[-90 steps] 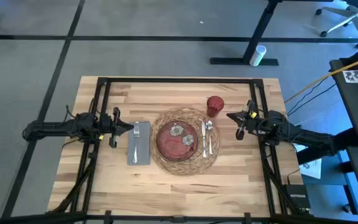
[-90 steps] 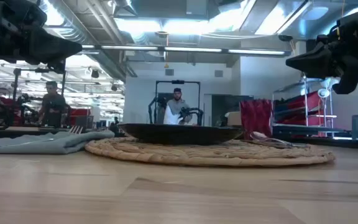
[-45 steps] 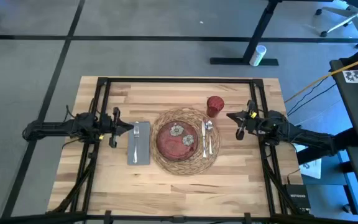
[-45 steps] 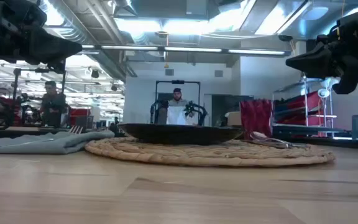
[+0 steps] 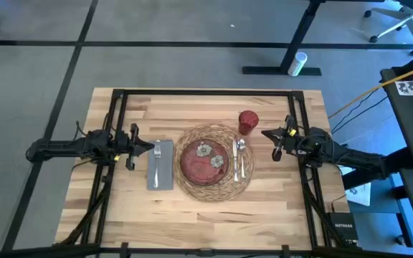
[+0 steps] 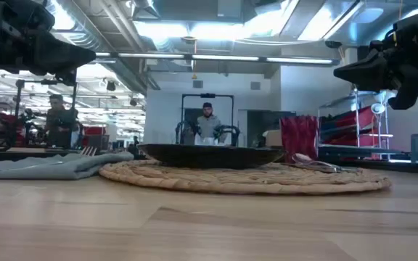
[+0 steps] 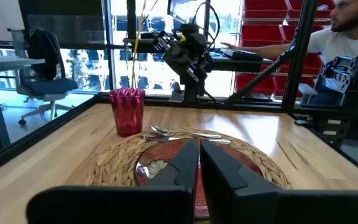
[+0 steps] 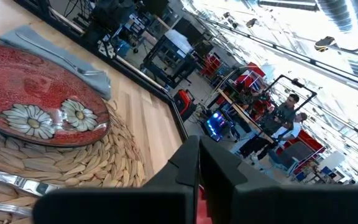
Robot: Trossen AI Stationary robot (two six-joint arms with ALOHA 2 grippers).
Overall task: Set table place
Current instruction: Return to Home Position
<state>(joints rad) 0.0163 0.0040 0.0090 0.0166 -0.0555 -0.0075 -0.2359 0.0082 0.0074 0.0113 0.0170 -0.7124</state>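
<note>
Setting judged complete at counter [image 5: 278,208] centre: plate [image 5: 203,160] on mat [image 5: 214,192], fork [image 5: 157,153] on napkin [image 5: 160,175] at left, cutlery [image 5: 239,161] and cup [image 5: 247,122] at right. Left gripper [image 5: 148,146] and right gripper [image 5: 267,134] flank it, fingers clenched, empty. Nothing outstanding.

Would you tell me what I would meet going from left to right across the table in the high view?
left gripper → napkin → plate → cup → right gripper
</note>
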